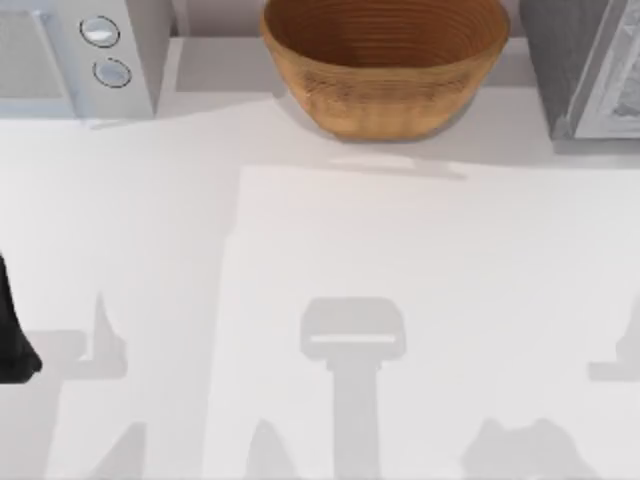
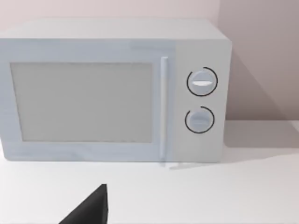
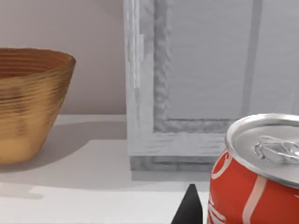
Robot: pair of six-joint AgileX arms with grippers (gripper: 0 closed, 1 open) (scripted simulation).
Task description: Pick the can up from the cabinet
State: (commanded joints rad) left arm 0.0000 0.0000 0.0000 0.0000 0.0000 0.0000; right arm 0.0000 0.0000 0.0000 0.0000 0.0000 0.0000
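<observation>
Here the can (image 3: 254, 175) sits right beside the right tool's fingertip (image 3: 190, 207).

A brown ribbed wooden bowl (image 1: 385, 62) stands at twelve o'clock on the white table (image 1: 400, 300). A white microwave (image 1: 75, 55) with two round knobs (image 1: 100, 32) sits at ten o'clock, a grey cabinet (image 1: 590, 65) at two o'clock.

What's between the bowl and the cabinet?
Nothing: bare white table between bowl and cabinet, seen in the right wrist view.
</observation>
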